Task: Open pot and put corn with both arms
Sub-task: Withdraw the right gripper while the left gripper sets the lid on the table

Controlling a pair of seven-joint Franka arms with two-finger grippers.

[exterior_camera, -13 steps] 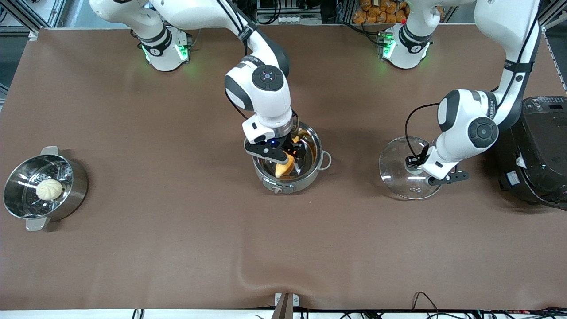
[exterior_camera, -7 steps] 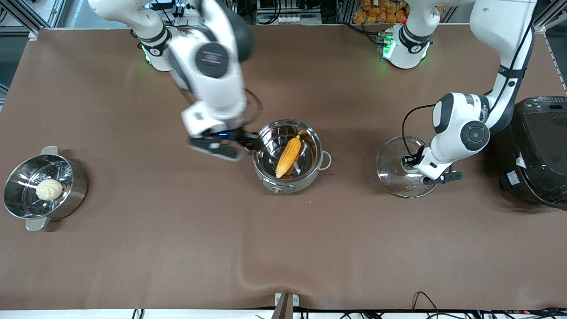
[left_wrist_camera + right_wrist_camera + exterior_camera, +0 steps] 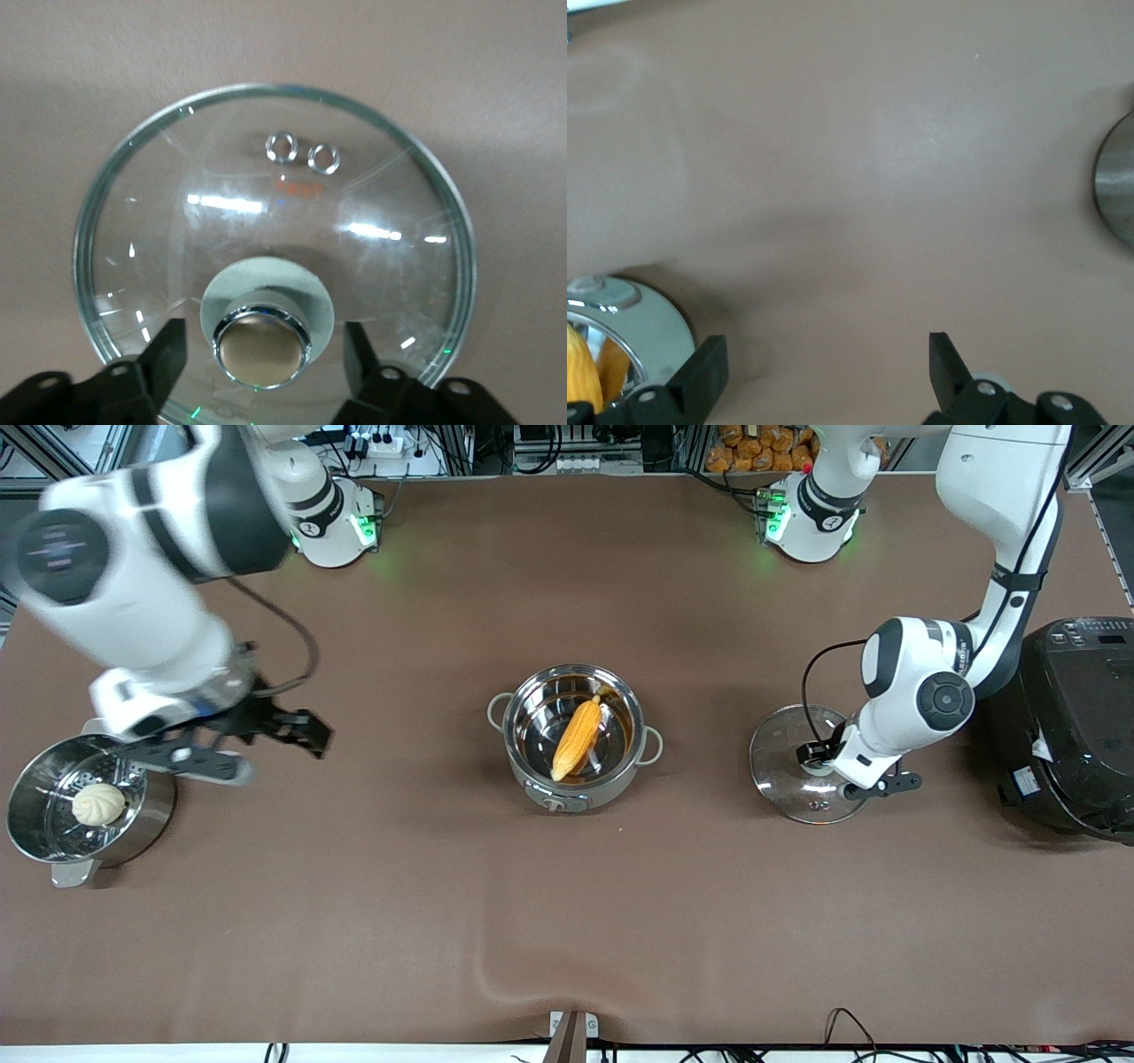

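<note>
Front view, going from the right arm's end of the table toward the left arm's end, with the pot at the table's middle as the landmark. Well away from the pot, at the right arm's end, stands a steel steamer pot with a white bun lying on its perforated insert. The right gripper is in the air over the bare brown table just beside the steamer, between it and the pot; its jaws are spread wide and hold nothing, as the right wrist view confirms, with both fingers apart over cloth.

The pot itself is uncovered, its grey base and knob turned toward the front camera. The corn lies inside it, slanted, its pointed tip toward the front camera and its thick end resting near the rim on the robots' side.

Toward the left arm's end from the pot, well apart from it, the clear glass lid lies flat on the table. The left gripper is down at the lid's knob; the left wrist view shows the fingers standing either side of the knob with gaps, so the jaws are open. Farthest from the pot sits a black rice cooker.
</note>
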